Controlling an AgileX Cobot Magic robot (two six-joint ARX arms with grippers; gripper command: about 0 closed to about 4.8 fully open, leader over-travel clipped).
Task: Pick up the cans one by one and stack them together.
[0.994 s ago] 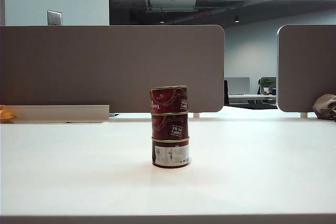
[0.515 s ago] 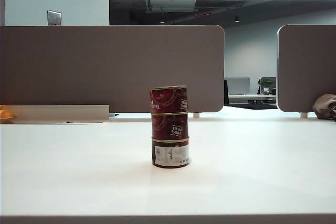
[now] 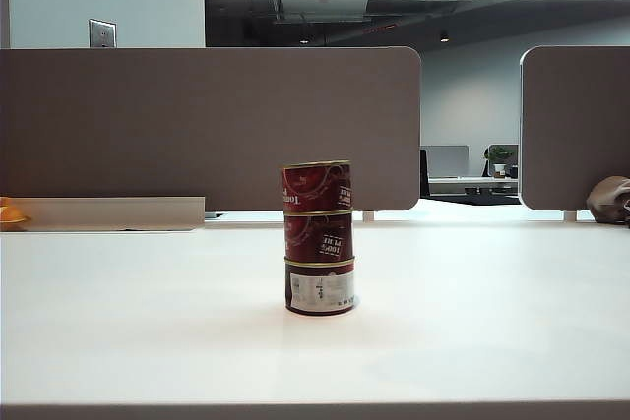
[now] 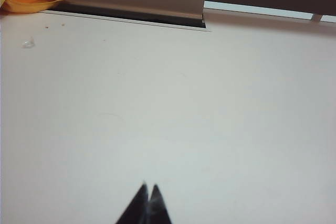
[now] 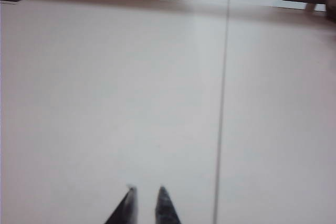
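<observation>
three cans [image 3: 319, 237] stacked mid-table [image 3: 118, 312], stacking looks done; left gripper [image 4: 147, 190] pressed together, right gripper [image 5: 146, 192] slightly spread and empty over bare table, next just park.

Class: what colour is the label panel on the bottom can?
White, on the bottom can; exterior view.

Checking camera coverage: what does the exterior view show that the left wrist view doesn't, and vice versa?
Exterior only: the three cans stacked upright in one column, the white-label can at the bottom, no arm in frame. Left wrist only: the left hand, tips shut, holding nothing, over bare table. Both: the white table, the grey divider and an orange object at the table's far edge.
</observation>
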